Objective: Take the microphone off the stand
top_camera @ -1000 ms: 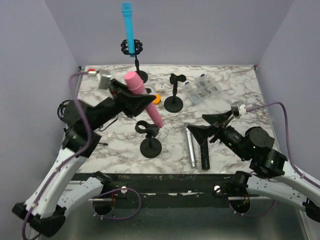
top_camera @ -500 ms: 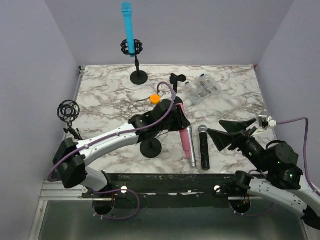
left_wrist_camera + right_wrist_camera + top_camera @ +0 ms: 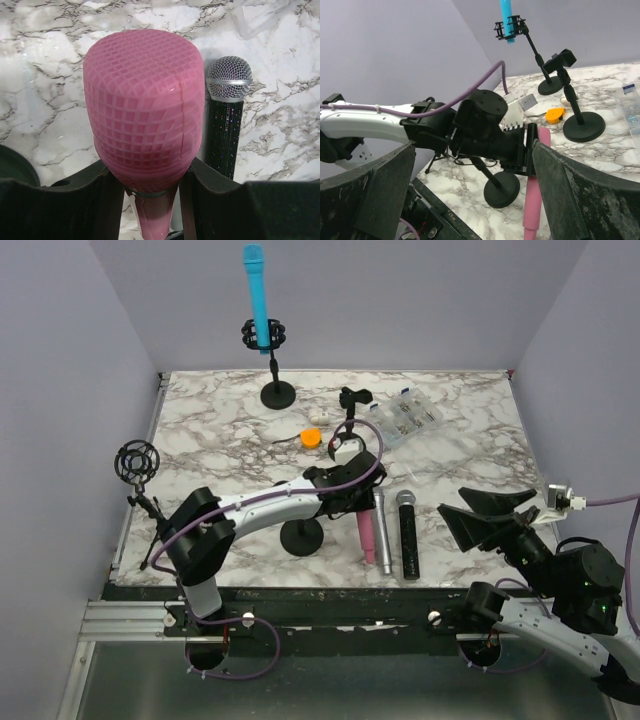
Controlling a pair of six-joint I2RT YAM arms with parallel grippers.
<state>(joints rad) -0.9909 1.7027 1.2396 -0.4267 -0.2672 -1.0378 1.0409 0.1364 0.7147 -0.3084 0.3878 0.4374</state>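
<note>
My left gripper [image 3: 352, 492] is shut on the pink microphone [image 3: 366, 536], around its neck just below the head. In the left wrist view the gripper [image 3: 150, 171] has a finger on each side of the pink microphone's neck. The microphone's handle points toward the front edge and rests low on the marble, beside a silver microphone [image 3: 383, 530] and a black one [image 3: 408, 536]. The empty black stand [image 3: 300, 535] sits just left of it. My right gripper [image 3: 492, 516] is open, empty and raised at the right. The pink handle also shows in the right wrist view [image 3: 532, 210].
A blue microphone [image 3: 258, 300] stands upright in a stand at the back. A second empty stand [image 3: 348, 445] is behind my left gripper, and a shock-mount stand [image 3: 135, 462] is at the left edge. An orange object [image 3: 311, 437] and a clear parts box [image 3: 405, 418] lie at the back.
My left arm swung from high on the left to the centre and lowered the pink microphone beside the silver and black ones. My right arm drew back to the right.
</note>
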